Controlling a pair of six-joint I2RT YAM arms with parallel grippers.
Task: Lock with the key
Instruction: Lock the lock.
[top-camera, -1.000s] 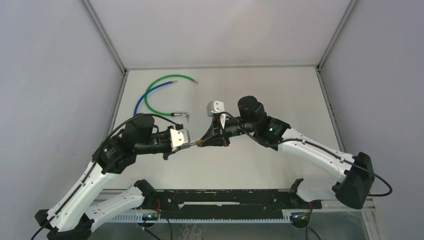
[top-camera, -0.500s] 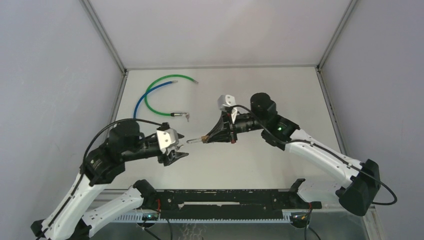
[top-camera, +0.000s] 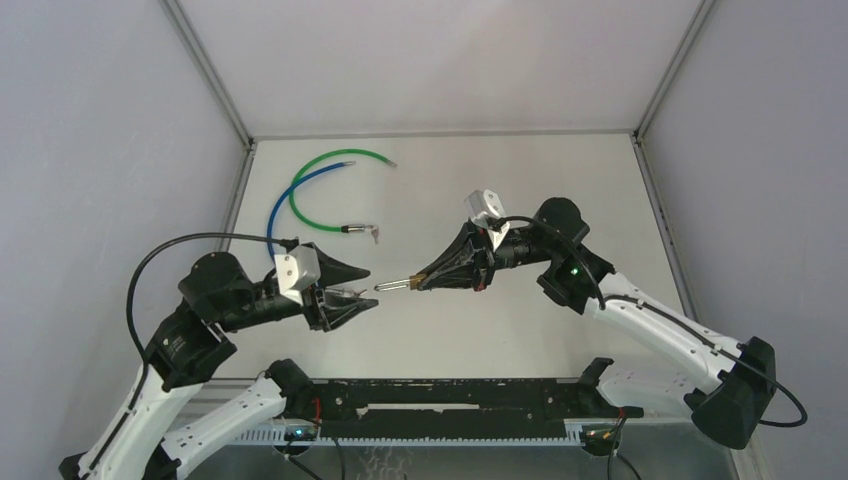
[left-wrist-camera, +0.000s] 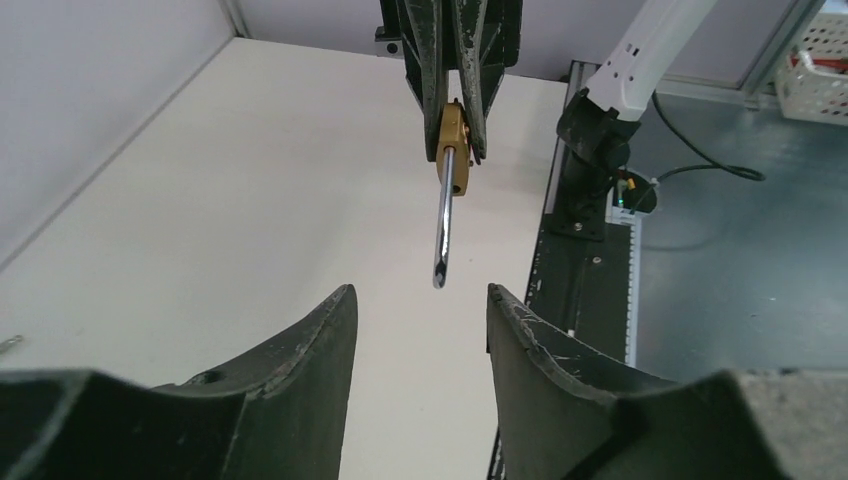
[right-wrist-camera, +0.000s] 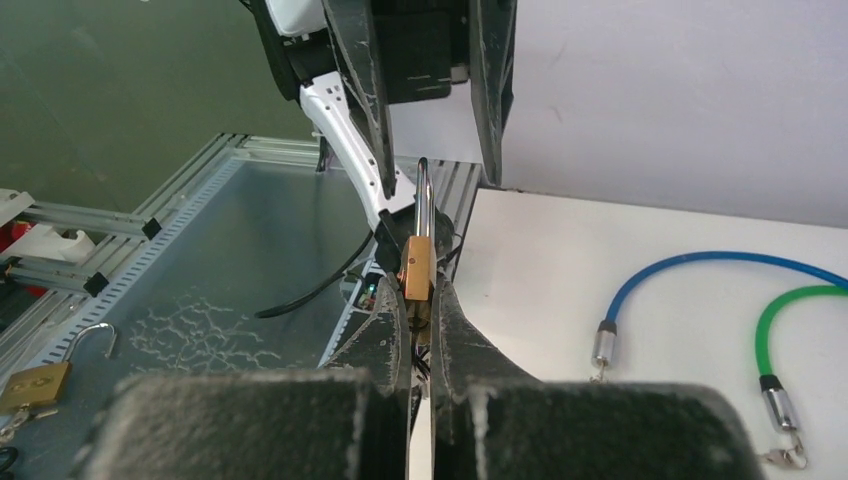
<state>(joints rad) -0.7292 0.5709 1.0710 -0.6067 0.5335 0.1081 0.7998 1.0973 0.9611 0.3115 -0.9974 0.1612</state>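
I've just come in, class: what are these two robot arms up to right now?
The right gripper is shut on a brass padlock, holding it above the table with its shackle pointing at the left gripper. The left gripper is open and empty, facing the shackle with a gap between them. The keys on the table are in the ends of the blue cable and green cable, and work on the padlock is already under way.

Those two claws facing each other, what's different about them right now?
The left gripper is open wide; the right gripper is shut. The left gripper holds nothing; the right gripper clamps a brass padlock, its steel loop pointing at the left one. Both are dark two-finger claws, tips facing across a gap.
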